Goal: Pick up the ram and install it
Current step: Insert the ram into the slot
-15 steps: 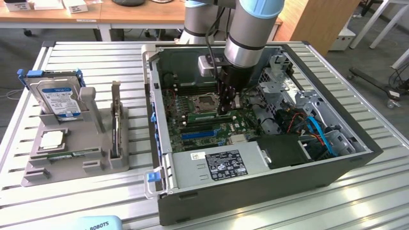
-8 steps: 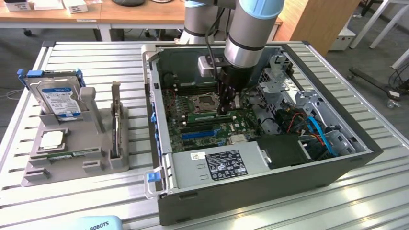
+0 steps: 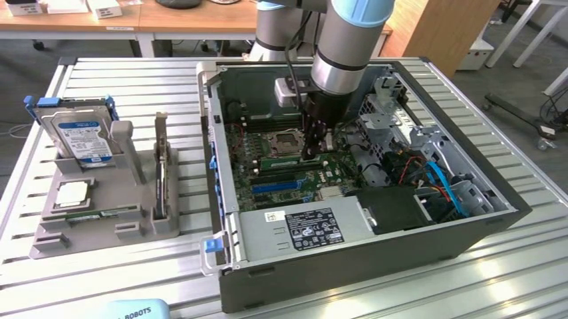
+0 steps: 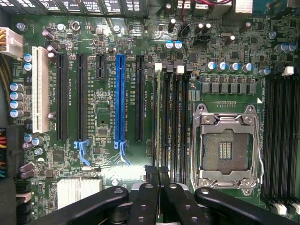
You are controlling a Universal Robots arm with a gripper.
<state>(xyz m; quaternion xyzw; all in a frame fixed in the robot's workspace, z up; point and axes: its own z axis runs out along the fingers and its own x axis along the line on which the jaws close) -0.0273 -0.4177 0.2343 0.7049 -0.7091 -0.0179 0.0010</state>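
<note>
My gripper [image 3: 312, 154] reaches down into the open computer case [image 3: 233, 199], just beside the CPU socket [image 3: 286, 140]. The ram [image 4: 158, 117] appears edge-on as a thin pale green strip, standing along the memory slot nearest the blue expansion slot [image 4: 120, 98]. The black fingers [image 4: 151, 174] are shut on the ram's near end. From the exterior view the ram [image 3: 282, 161] is a short green strip low on the motherboard by the fingertips. I cannot tell how deep it sits in the slot. My gripper [image 4: 157, 171] sits over the slot's near end.
Left of the case in the exterior view, a grey holder [image 3: 53, 242] carries a hard drive [image 3: 82, 136], a square silver chip [image 3: 73, 193], a narrow green board [image 3: 98, 214] and an upright card [image 3: 159, 179]. Cables and drive cages [image 3: 426, 173] fill the case's right side.
</note>
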